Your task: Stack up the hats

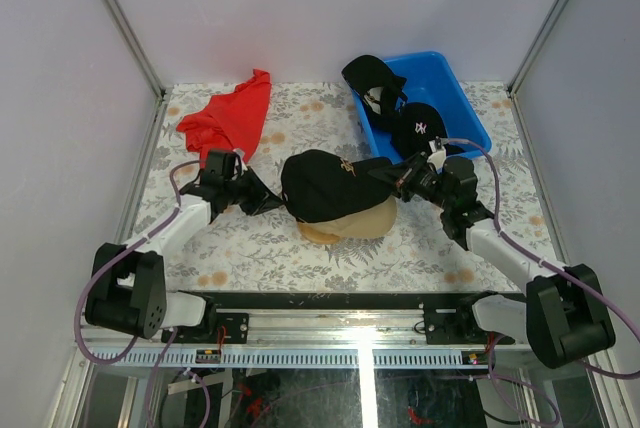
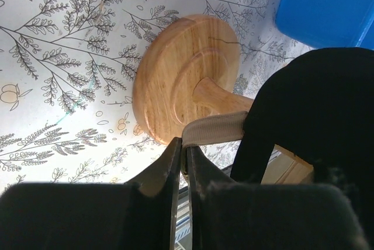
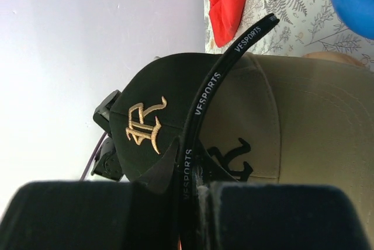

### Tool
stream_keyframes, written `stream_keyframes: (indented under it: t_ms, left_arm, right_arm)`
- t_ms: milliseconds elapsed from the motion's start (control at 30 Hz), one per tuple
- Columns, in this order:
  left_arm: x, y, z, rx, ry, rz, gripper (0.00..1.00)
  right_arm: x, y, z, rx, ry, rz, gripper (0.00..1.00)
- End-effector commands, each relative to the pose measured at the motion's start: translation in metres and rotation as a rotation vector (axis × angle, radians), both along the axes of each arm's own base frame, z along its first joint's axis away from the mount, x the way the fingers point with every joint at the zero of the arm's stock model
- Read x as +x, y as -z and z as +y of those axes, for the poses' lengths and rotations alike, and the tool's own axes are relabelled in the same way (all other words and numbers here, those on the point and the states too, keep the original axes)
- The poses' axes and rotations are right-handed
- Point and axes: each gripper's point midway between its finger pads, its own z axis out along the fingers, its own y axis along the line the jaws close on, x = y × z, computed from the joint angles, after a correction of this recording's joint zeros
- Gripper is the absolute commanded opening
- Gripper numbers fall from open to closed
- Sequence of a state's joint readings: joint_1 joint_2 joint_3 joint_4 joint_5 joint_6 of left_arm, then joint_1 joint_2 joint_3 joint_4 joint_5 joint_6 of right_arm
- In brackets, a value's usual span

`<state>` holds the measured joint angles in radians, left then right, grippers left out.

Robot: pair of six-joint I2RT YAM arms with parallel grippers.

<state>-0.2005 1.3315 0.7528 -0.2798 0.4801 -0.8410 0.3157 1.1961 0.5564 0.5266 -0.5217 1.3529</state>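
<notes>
1. Red cloth (image 1: 228, 116) lies on the counter (image 1: 260, 248), beyond and outward of your left end effector (image 2: 183, 148).
2. Your left end effector is clamped tight on the strap (image 2: 213, 128) of the tan cap (image 1: 350, 226), with the wooden stand (image 2: 181, 75) just past its fingertips.
3. Between both end effectors, the black cap (image 1: 325, 183) sits over the tan cap.
4. Your right end effector (image 3: 188, 171) is pinched onto the black cap's brim edge.
5. Beyond it, the blue bin (image 1: 462, 98) holds two spare black caps (image 1: 418, 128).

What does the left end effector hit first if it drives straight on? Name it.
Past the tan strap pinched in the left end effector, the wooden stand's post stands right ahead, probably first; depth is unclear.
</notes>
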Motion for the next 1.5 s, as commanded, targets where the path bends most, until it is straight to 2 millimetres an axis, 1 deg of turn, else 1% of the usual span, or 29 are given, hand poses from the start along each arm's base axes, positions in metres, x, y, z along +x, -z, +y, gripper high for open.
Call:
stream_keyframes:
  t_ms: [0,100,200,300,467,567,633,733,933,1000,1200,1467]
  left_arm:
    - [-0.001,0.003,0.006,0.006,-0.02,-0.022,0.04]
    - [-0.004,0.006,0.006,0.002,-0.02,-0.016,0.04]
    - [-0.003,-0.002,0.006,-0.004,-0.028,-0.033,0.04]
    - [0.002,-0.023,0.006,-0.019,-0.042,-0.084,0.06]
    - [0.009,-0.062,0.013,-0.046,-0.075,-0.18,0.17]
    - [0.01,-0.075,0.013,-0.062,-0.073,-0.214,0.22]
    - [0.009,-0.075,0.011,-0.072,-0.059,-0.213,0.26]
    - [0.008,-0.068,0.008,-0.079,-0.043,-0.197,0.29]
    - [0.006,-0.059,0.008,-0.06,-0.029,-0.182,0.32]
    - [0.006,-0.057,0.004,-0.062,-0.018,-0.177,0.34]
    - [0.005,-0.053,-0.015,-0.046,0.031,-0.165,0.36]
    - [0.007,-0.038,-0.022,-0.016,0.047,-0.131,0.37]
  right_arm:
    - [-0.013,0.023,-0.004,-0.058,-0.015,0.003,0.0]
    - [-0.014,0.028,-0.004,-0.058,-0.02,0.006,0.0]
    - [-0.013,0.025,-0.003,-0.056,-0.023,-0.006,0.0]
    - [-0.01,0.019,-0.002,-0.058,-0.03,-0.018,0.0]
    - [-0.006,0.016,-0.001,-0.066,-0.032,-0.024,0.0]
    - [-0.006,0.018,0.0,-0.065,-0.034,-0.016,0.0]
    - [-0.005,0.018,0.001,-0.064,-0.035,-0.014,0.0]
    - [-0.005,0.016,0.001,-0.065,-0.035,-0.016,0.0]
    - [-0.004,0.014,0.0,-0.066,-0.03,-0.014,0.0]
    - [-0.004,0.013,0.0,-0.067,-0.031,-0.015,0.0]
    - [-0.004,0.014,0.0,-0.069,-0.026,-0.012,0.0]
    - [-0.005,0.015,-0.001,-0.068,-0.021,-0.003,0.0]
